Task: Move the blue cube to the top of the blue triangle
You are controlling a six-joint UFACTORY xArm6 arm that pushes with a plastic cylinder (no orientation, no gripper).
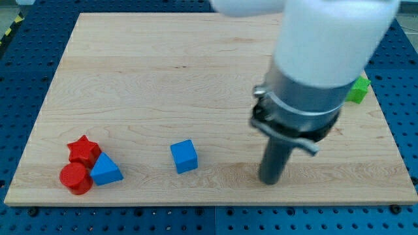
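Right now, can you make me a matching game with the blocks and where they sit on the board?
Things:
1. blue cube
2. red star
3. green block
4. my tip

Places:
A. at the view's right edge, partly hidden by the arm
B. at the view's left, touching the blue triangle
C. right of the blue cube, apart from it
D. between the blue triangle and my tip

Pairs: 1-D, 2-B, 3-A, 4-C

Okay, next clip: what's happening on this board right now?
A robot arm with a dark rod is working on a wooden board. My tip rests on the board to the view's right of the blue cube, apart from it. The blue triangle sits further left, bunched with a red star and a red cylinder. A green block peeks out behind the arm at the right edge. The cube is not yet above the triangle.
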